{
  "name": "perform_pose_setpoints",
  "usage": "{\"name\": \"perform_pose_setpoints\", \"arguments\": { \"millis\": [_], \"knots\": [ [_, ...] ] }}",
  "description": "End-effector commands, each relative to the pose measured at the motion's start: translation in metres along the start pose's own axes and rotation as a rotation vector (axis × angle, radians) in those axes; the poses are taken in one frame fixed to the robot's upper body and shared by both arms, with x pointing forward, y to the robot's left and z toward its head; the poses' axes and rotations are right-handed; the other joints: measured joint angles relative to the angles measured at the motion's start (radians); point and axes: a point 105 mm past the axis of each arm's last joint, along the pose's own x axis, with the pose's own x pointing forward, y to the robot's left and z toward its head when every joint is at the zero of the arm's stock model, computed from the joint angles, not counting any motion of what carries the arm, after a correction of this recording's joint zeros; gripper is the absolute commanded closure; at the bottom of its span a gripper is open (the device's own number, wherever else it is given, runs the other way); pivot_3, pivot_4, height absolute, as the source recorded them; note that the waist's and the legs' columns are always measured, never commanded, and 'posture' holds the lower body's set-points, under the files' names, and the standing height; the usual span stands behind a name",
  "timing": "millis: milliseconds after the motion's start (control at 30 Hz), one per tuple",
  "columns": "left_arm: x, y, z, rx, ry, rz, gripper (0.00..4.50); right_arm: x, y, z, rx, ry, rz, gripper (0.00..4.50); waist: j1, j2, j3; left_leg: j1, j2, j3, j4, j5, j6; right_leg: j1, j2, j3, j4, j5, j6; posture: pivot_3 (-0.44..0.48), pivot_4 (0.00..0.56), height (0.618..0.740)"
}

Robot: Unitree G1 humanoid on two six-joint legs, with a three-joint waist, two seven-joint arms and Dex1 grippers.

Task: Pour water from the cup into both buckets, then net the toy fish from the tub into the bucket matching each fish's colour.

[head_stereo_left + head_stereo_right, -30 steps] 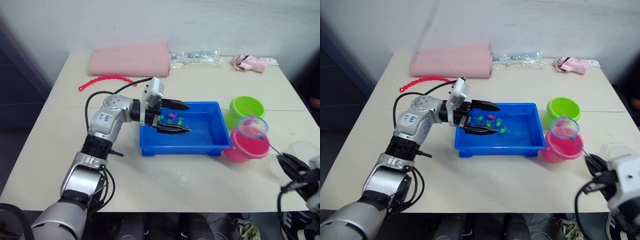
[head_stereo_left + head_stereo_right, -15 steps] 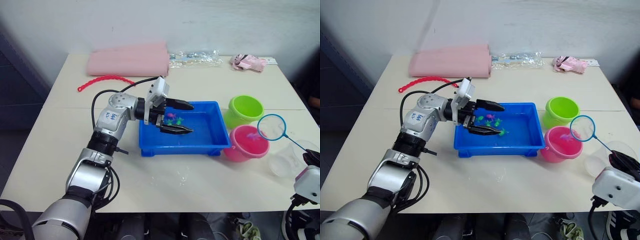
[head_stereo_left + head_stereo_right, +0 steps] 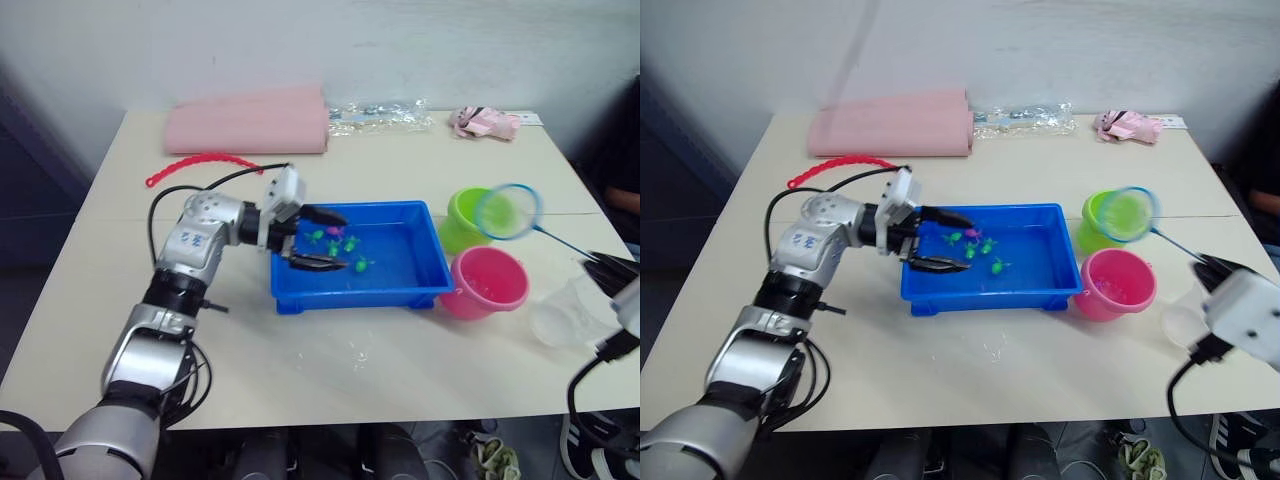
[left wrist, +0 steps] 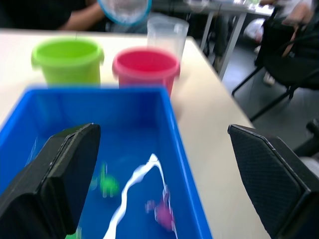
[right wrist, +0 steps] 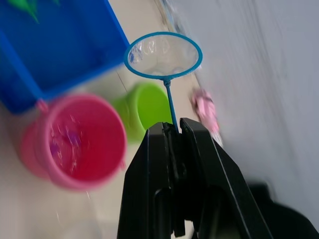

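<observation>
The right tool [image 5: 172, 130] is clenching the net [image 3: 508, 211] over the green bucket [image 3: 462, 222]; the left tool [image 3: 328, 240] is hanging released over the tub [image 3: 420, 287].

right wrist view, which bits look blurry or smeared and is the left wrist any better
Right wrist view: net hoop fairly crisp, pink bucket and tub streaked with blur. Left wrist view: toy fish in the tub soft and smeared, a white glare streak on the water.
</observation>
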Motion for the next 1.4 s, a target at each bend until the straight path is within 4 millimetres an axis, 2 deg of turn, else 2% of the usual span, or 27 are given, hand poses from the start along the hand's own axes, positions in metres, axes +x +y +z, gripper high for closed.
{"name": "perform_pose_setpoints", "arguments": {
  "millis": [33,100,233,367,633,800,867,1167,1400],
  "knots": [
    [-0.014,-0.007,0.003,0.050,0.047,0.019,0.03,0.033,0.015,0.003,0.015,-0.075,0.120,4.50,-0.004,0.000,0.000,0.000,0.000,0.000,0.000,0.000,0.000,0.000,0.000,0.000,0.000,0.000,0.000,0.000,0.150,0.738],
    [-0.020,-0.009,0.000,0.045,0.064,0.035,0.03,0.048,0.023,0.007,-0.002,-0.120,0.168,4.50,0.007,0.000,0.000,-0.001,-0.001,-0.001,0.000,0.000,0.000,0.000,-0.001,-0.001,0.000,0.000,0.000,0.000,0.150,0.738],
    [-0.034,-0.018,-0.007,0.038,0.114,0.092,0.03,0.084,0.055,0.007,-0.056,-0.203,0.315,4.50,0.010,0.000,0.001,-0.002,-0.002,0.000,0.000,0.000,0.000,0.000,-0.001,0.000,-0.001,0.000,0.000,0.000,0.150,0.738],
    [-0.044,-0.026,-0.008,0.015,0.129,0.140,0.03,0.103,0.068,0.003,-0.161,-0.250,0.387,4.50,0.011,0.001,0.001,-0.002,-0.002,0.000,0.000,0.000,0.000,0.000,-0.001,0.000,-0.001,0.000,0.000,0.000,0.150,0.738],
    [-0.052,-0.035,-0.007,-0.006,0.137,0.205,0.03,0.121,0.077,-0.016,-0.411,-0.295,0.460,4.50,0.009,0.001,0.002,-0.001,-0.002,0.001,0.000,0.001,0.000,0.000,-0.001,0.000,0.000,0.000,0.000,0.000,0.150,0.738],
    [-0.054,-0.035,-0.005,-0.006,0.134,0.224,0.03,0.117,0.089,-0.019,-0.455,-0.344,0.524,4.50,0.008,0.001,0.002,-0.001,-0.001,0.001,0.000,0.001,-0.001,0.000,-0.001,0.000,0.000,0.000,0.000,0.000,0.150,0.738],
    [-0.053,-0.035,-0.004,-0.007,0.130,0.228,0.03,0.114,0.093,-0.020,-0.404,-0.358,0.546,4.50,0.007,0.001,0.002,-0.001,-0.001,0.001,0.000,0.001,-0.001,0.000,-0.001,0.000,0.000,0.000,0.000,0.000,0.150,0.738],
    [-0.052,-0.029,-0.001,0.005,0.115,0.243,0.03,0.118,0.086,-0.012,0.218,-0.304,0.560,4.50,0.009,0.001,0.002,-0.001,-0.001,0.000,0.001,0.001,-0.001,0.000,0.000,0.000,0.000,0.000,0.000,0.000,0.150,0.738],
    [-0.050,-0.026,0.000,0.012,0.101,0.246,0.03,0.115,0.084,-0.014,0.525,-0.220,0.584,4.50,0.016,0.001,0.002,-0.001,-0.001,0.000,0.001,0.001,-0.001,0.000,0.000,0.000,0.000,0.000,0.000,0.000,0.150,0.738]
  ]
}}
